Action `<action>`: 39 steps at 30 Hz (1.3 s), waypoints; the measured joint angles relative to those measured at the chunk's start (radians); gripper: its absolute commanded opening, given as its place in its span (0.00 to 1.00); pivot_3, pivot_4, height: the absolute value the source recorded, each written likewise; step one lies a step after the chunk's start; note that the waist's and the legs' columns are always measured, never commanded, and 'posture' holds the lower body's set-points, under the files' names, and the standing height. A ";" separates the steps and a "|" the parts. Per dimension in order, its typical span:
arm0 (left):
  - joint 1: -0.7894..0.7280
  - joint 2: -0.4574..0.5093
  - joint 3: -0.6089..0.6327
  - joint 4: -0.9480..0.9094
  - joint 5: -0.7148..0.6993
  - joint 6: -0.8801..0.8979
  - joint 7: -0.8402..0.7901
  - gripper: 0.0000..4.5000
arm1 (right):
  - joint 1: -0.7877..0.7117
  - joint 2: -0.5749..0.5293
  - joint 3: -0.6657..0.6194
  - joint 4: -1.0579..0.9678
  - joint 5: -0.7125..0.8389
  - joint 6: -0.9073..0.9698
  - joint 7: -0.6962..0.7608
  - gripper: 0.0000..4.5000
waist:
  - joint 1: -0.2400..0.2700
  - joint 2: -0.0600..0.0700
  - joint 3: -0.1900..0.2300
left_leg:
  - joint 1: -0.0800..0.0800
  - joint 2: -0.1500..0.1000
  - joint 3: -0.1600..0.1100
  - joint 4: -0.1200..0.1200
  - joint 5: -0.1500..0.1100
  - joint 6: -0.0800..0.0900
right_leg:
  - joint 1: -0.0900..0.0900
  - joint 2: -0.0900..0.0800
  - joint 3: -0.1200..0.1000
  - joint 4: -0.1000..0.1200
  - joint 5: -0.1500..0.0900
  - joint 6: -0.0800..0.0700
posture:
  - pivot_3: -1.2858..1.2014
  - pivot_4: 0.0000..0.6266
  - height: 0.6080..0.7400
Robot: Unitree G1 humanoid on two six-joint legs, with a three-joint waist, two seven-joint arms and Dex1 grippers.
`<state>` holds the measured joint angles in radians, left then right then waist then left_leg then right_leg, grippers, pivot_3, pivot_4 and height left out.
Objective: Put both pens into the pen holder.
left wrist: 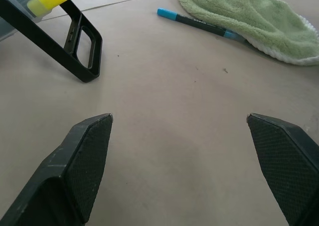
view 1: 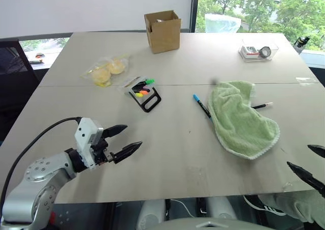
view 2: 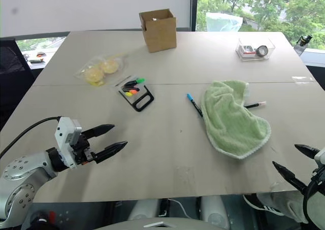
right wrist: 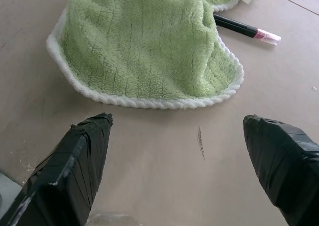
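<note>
A black pen with a light-blue cap (view 1: 201, 105) lies mid-table, its near end tucked against a green towel (view 1: 241, 119). The second pen (view 1: 263, 106), black with a pink section and whitish tip, sticks out from the towel's right side. The black pen holder (view 1: 144, 94) lies flat left of centre with short green, orange and yellow markers in its clear pocket. My left gripper (view 1: 125, 140) hovers open and empty over the near left of the table, short of the holder. At the table's near right edge my right gripper (view 1: 309, 163) is open and empty, short of the towel.
A brown cardboard box (view 1: 163, 31) stands at the back centre. A clear bag of yellow items (view 1: 107, 71) lies back left, and a clear tray (view 1: 258, 51) with small objects sits back right. A seam (view 1: 76, 85) crosses the table (view 1: 167, 154).
</note>
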<state>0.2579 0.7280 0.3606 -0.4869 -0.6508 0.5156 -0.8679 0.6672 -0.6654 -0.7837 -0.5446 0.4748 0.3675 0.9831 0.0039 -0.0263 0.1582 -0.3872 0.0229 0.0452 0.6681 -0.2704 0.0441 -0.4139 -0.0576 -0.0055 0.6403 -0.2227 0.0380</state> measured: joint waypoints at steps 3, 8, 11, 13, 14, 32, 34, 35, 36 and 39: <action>-0.012 0.004 -0.010 0.001 0.000 -0.005 -0.016 0.99 | -0.090 -0.050 0.041 0.013 0.001 0.022 -0.015 1.00 | -0.001 0.000 0.001 | 0.001 0.000 0.002 0.001 0.000 0.000 | 0.000 0.000 0.000 0.000 0.000 0.000 | 0.52 0.24 1.00; -0.142 0.008 -0.098 -0.061 -0.017 -0.031 -0.064 0.99 | -0.488 -0.279 0.298 0.016 0.040 0.133 -0.027 1.00 | -0.009 -0.002 0.001 | 0.004 -0.001 0.003 0.002 0.000 0.001 | 0.002 -0.007 -0.007 0.000 0.001 -0.001 | 0.52 0.24 1.00; -0.171 0.008 -0.118 -0.064 -0.021 -0.027 -0.064 0.99 | -0.612 -0.319 0.424 0.065 0.013 0.134 -0.006 1.00 | 0.001 -0.001 0.002 | 0.001 -0.001 0.002 0.000 0.000 0.001 | 0.000 -0.001 -0.008 0.000 0.003 -0.005 | 0.52 0.24 1.00; -0.250 0.004 -0.155 -0.082 -0.029 -0.021 -0.057 0.99 | -0.818 -0.380 0.608 0.169 -0.069 0.102 0.051 1.00 | 0.002 0.002 0.004 | -0.004 -0.001 0.003 0.001 0.000 0.001 | -0.004 0.002 -0.008 -0.002 0.003 -0.005 | 0.52 0.24 1.00; -0.261 0.003 -0.161 -0.091 -0.032 -0.021 -0.053 0.99 | -0.841 -0.385 0.630 0.182 -0.085 0.091 0.061 1.00 | 0.007 0.002 0.004 | -0.006 -0.001 0.001 0.001 0.000 0.001 | -0.004 0.002 -0.008 -0.003 0.003 -0.005 | 0.52 0.24 1.00; -0.240 -0.036 -0.214 -0.135 0.000 -0.042 0.032 1.00 | -1.607 -0.098 1.227 1.219 -0.661 -0.589 0.336 0.61 | -0.011 0.003 0.008 | -0.010 -0.001 0.001 0.001 0.002 -0.002 | -0.005 0.003 -0.008 -0.009 0.007 0.000 | 0.52 0.24 1.00; -0.234 -0.045 -0.215 -0.143 0.001 -0.042 0.050 1.00 | -1.603 -0.094 1.211 1.213 -0.642 -0.586 0.358 0.43 | -0.013 0.003 0.008 | -0.010 0.000 0.001 0.002 0.002 -0.002 | -0.005 0.002 -0.008 -0.008 0.007 0.000 | 0.52 0.24 1.00; -0.233 -0.047 -0.216 -0.149 0.001 -0.042 0.057 1.00 | -1.601 -0.094 1.205 1.207 -0.635 -0.585 0.364 0.38 | -0.013 0.003 0.008 | -0.010 0.000 0.001 0.002 0.002 -0.002 | -0.005 0.002 -0.008 -0.007 0.007 0.000 | 0.52 0.24 1.00; -0.234 -0.047 -0.218 -0.158 0.002 -0.042 0.064 1.00 | -1.595 -0.094 1.196 1.192 -0.628 -0.579 0.364 0.24 | -0.014 0.003 0.008 | -0.009 -0.001 0.001 0.002 0.002 -0.002 | -0.005 0.002 -0.008 -0.007 0.007 0.000 | 0.52 0.24 1.00; -0.248 -0.051 -0.237 -0.168 0.003 -0.039 0.080 1.00 | -1.558 -0.094 1.156 1.126 -0.587 -0.534 0.364 0.01 | -0.012 0.003 0.008 | -0.009 -0.001 0.000 0.002 0.002 -0.002 | -0.005 0.001 -0.008 -0.005 0.007 0.000 | 0.52 0.24 1.00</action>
<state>0.0101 0.6771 0.1233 -0.6548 -0.6479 0.4761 -0.7881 -0.8911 -0.7599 0.3719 0.5813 -0.1126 -0.1661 1.3473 -0.0081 -0.0230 0.1662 -0.3963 0.0223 0.0452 0.6702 -0.2685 0.0421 -0.4190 -0.0564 -0.0136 0.6350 -0.2157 0.0381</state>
